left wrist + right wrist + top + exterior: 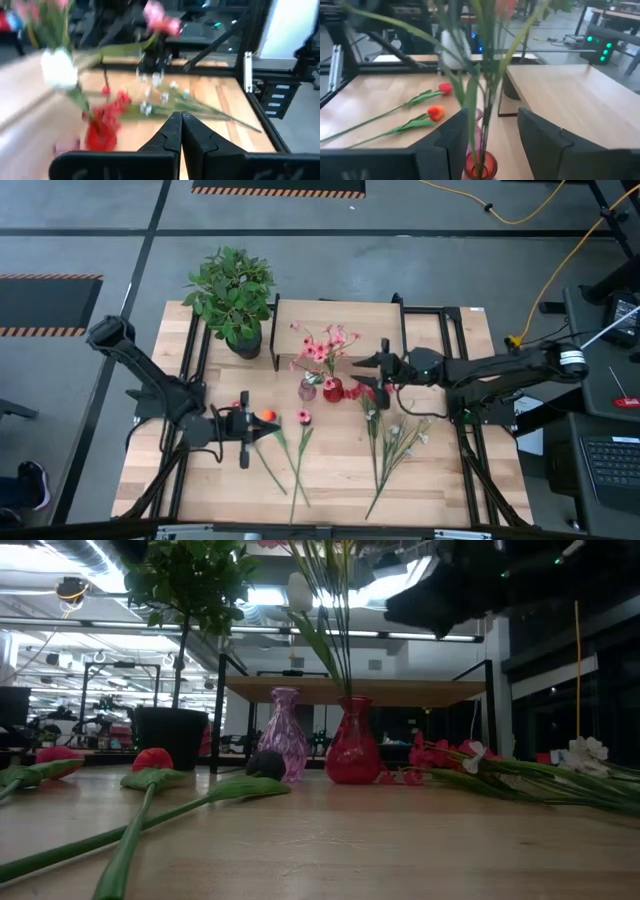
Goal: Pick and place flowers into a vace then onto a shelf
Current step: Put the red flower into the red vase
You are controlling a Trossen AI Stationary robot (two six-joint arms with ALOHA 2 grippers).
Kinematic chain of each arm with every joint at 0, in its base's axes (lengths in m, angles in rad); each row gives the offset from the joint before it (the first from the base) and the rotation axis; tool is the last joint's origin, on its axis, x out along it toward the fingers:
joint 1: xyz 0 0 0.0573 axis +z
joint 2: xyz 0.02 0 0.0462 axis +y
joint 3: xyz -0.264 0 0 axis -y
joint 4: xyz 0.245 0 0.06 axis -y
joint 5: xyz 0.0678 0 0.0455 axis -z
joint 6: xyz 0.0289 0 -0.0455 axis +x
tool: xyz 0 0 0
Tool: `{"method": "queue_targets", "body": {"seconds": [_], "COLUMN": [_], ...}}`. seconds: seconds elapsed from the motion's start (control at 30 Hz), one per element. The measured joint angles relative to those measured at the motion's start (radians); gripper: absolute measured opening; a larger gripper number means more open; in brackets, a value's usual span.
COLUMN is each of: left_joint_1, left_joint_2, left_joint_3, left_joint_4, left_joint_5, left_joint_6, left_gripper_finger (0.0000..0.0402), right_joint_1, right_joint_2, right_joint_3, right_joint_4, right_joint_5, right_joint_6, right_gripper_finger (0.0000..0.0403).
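Flowers (pixel 475 75) already standing in the red vase (pixel 480 167), stems upright, just beyond the parted fingers of the right gripper (pixel 372 373). Gripping nothing now, jaws partly open, stems not yet in the gap. Vase directly beneath and just ahead, the pink vase (pixel 307 389) touching or nearly touching beside it. Farther out past the vases, the shelf (pixel 335 330), its long side across the reach. More loose stems (pixel 392 448) lying on the table (pixel 440 480) on the near side, long axes running away from the shelf. Left gripper (pixel 243 426) pinched together, empty, well apart on the other side, beside a red-tipped stem (pixel 267 418). Right arm judged nearer for any lift to the shelf.
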State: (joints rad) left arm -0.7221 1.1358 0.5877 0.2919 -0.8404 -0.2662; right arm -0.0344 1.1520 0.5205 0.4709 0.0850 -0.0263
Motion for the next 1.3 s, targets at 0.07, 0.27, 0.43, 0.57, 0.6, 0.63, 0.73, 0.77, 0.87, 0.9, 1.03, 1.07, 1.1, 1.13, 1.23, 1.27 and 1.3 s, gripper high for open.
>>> {"method": "queue_targets", "body": {"seconds": [0.07, 0.27, 0.43, 0.57, 0.6, 0.63, 0.73, 0.77, 0.87, 0.9, 1.03, 1.07, 1.1, 1.13, 1.23, 1.27, 1.3], "left_joint_1": [-0.022, -0.039, -0.027, -0.008, 0.001, 0.011, 0.057, 0.072, 0.115, 0.126, 0.138, 0.134, 0.129, 0.125, 0.103, 0.096, 0.089], "left_joint_2": [0.000, 0.017, 0.045, 0.074, 0.084, 0.096, 0.150, 0.173, 0.247, 0.273, 0.344, 0.355, 0.362, 0.368, 0.376, 0.380, 0.385], "left_joint_3": [0.000, 0.000, 0.000, 0.015, 0.033, 0.056, 0.152, 0.191, 0.310, 0.347, 0.468, 0.488, 0.502, 0.509, 0.513, 0.513, 0.513], "left_joint_4": [-0.064, -0.226, -0.274, -0.331, -0.377, -0.432, -0.664, -0.750, -1.004, -1.078, -1.267, -1.293, -1.307, -1.305, -1.303, -1.304, -1.307], "left_joint_5": [-0.029, -0.141, -0.136, -0.091, -0.068, -0.045, 0.080, 0.139, 0.340, 0.405, 0.550, 0.558, 0.558, 0.550, 0.513, 0.511, 0.512], "left_joint_6": [-0.124, -0.451, -0.639, -0.766, -0.813, -0.862, -1.017, -1.071, -1.208, -1.244, -1.362, -1.391, -1.423, -1.455, -1.560, -1.591, -1.620], "left_gripper_finger": [0.0002, 0.0001, 0.0002, 0.0001, 0.0002, 0.0002, 0.0002, 0.0002, 0.0002, 0.0003, 0.0002, 0.0002, 0.0001, 0.0001, 0.0004, 0.0005, 0.0005], "right_joint_1": [0.011, 0.025, 0.026, 0.026, 0.026, 0.026, 0.026, 0.026, 0.026, 0.026, 0.026, 0.026, 0.026, 0.026, 0.026, 0.025, 0.025], "right_joint_2": [-0.019, -0.031, -0.030, -0.030, -0.030, -0.030, -0.030, -0.030, -0.030, -0.030, -0.030, -0.030, -0.030, -0.030, -0.030, -0.030, -0.030], "right_joint_3": [0.000, 0.000, -0.009, -0.048, -0.061, -0.073, -0.114, -0.126, -0.140, -0.141, -0.141, -0.141, -0.141, -0.141, -0.141, -0.141, -0.141], "right_joint_4": [-0.008, -0.026, -0.041, 0.006, 0.030, 0.056, 0.123, 0.140, 0.160, 0.160, 0.162, 0.162, 0.162, 0.161, 0.161, 0.161, 0.161], "right_joint_5": [0.000, 0.000, 0.000, 0.000, 0.000, 0.000, 0.000, 0.000, 0.000, 0.000, 0.000, 0.000, 0.000, 0.000, 0.000, 0.000, 0.000], "right_joint_6": [-0.007, -0.031, 0.019, -0.006, -0.011, -0.017, -0.041, -0.054, -0.077, -0.087, -0.131, -0.138, -0.142, -0.145, -0.183, -0.192, -0.197], "right_gripper_finger": [0.0156, 0.0094, 0.0029, 0.0008, 0.0012, 0.0015, 0.0018, 0.0017, 0.0008, 0.0005, 0.0006, 0.0008, 0.0010, 0.0012, 0.0013, 0.0012, 0.0010]}}
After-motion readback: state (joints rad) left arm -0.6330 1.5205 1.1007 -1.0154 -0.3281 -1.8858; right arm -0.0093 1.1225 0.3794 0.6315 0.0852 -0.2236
